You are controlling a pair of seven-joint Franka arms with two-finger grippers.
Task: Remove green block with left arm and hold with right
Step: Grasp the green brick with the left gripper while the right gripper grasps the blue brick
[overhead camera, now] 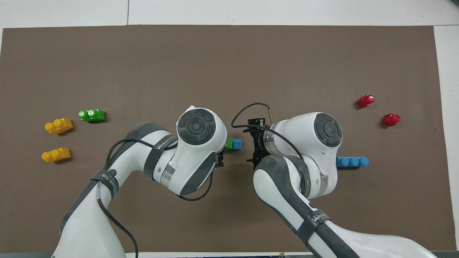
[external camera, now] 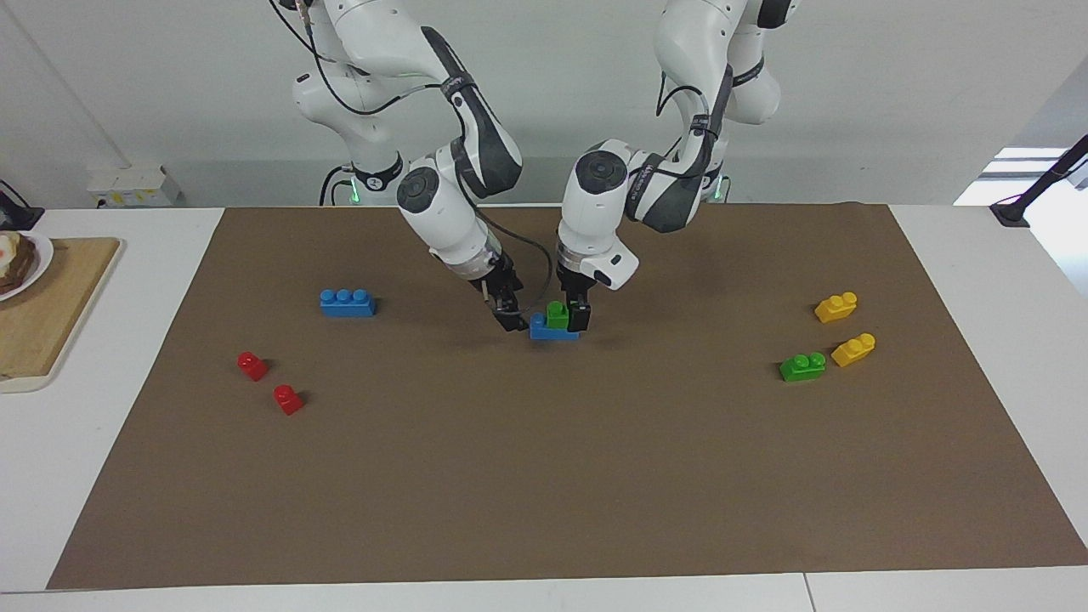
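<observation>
I see the green block (external camera: 558,314) sitting pressed onto a blue brick (external camera: 552,330) near the middle of the brown mat (external camera: 544,476) on the desk (external camera: 977,586). I use that blue brick as my landmark.

My left hand (external camera: 578,317) is above the green block, on the side toward the left arm's end of the desk. Its dark fingers are still above the block, not touching it. The fingers look spread apart and I cannot see a clamp on the block. The left arm bends down steeply from its base, its wrist nearly upright over the stack. From overhead, that wrist covers most of the green block (overhead camera: 229,143), leaving only its edge and the blue brick's (overhead camera: 236,144) end showing.

My right hand (external camera: 510,320) is low at the blue brick's other end, just beside it, tilted in slantwise. Its fingers are parted and hold nothing.

A second green block (external camera: 802,366) lies well apart from the blue brick, toward the left arm's end, beside two yellow bricks (external camera: 836,307).
</observation>
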